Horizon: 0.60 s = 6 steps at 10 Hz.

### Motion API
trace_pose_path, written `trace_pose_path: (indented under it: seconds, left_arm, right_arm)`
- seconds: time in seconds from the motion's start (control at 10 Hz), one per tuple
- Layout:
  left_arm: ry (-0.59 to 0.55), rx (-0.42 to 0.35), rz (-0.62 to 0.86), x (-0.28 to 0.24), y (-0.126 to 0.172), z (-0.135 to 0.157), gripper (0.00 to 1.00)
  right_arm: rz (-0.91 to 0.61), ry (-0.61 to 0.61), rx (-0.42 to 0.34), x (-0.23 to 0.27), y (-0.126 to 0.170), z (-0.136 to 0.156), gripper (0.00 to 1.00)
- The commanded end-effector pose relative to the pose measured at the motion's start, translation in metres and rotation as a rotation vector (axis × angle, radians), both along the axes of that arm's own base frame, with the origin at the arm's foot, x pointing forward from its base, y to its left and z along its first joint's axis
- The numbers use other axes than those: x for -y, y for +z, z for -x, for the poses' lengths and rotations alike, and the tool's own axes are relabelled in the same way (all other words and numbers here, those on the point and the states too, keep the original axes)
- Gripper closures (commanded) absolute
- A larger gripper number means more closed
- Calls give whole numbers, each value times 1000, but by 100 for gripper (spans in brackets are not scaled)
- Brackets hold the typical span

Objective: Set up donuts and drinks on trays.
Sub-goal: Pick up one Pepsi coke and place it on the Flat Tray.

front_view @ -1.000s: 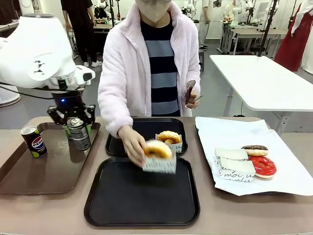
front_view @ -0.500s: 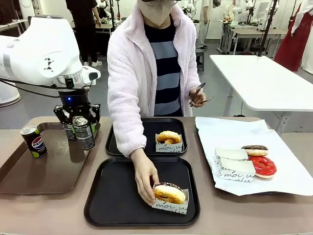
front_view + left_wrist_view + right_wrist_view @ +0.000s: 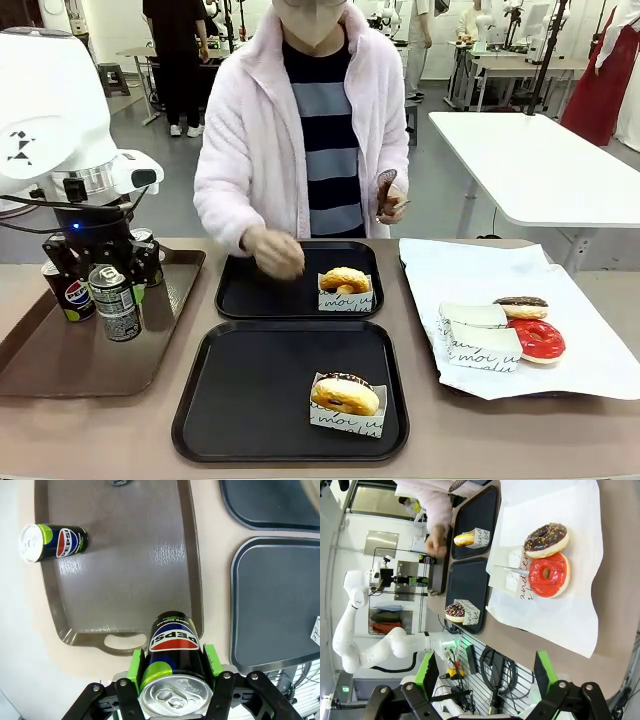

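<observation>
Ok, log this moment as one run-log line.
left gripper: shut on Pepsi can, at brown tray; right gripper: open; near black tray: iced donut; far black tray: plain donut

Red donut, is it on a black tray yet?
No, the red donut lies on the white paper, next to the chocolate donut.

**Left arm** (image 3: 50, 110): white, with the wrist turned straight down. **Left gripper** (image 3: 112, 285): points downward, its green pads (image 3: 136, 661) clamped on opposite sides of an upright can (image 3: 172, 642) that stands between the fingers. **Right gripper** (image 3: 485, 677): jaws spread wide, with nothing between its two green-padded fingers (image 3: 428, 672).
</observation>
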<state>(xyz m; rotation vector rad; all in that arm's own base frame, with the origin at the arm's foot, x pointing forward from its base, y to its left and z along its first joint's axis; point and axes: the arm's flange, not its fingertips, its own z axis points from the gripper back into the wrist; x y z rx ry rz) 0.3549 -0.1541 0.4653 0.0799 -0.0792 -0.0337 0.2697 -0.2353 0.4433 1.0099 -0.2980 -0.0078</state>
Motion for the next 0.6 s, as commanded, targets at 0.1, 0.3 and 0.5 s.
trace_pose_path:
  seconds: [0.1, 0.3, 0.5]
  left_arm:
    - [-29, 46, 15, 12, -3, -22, 42]
    - [-41, 65, 54, 55, -10, -63, 42]
    - [-42, 76, 80, 94, -19, -103, 42]
  right_arm:
    - [-13, 2, 13, 1, 1, 0, 0]
    - [-13, 2, 13, 1, 1, 0, 0]
    - [-13, 2, 13, 1, 1, 0, 0]
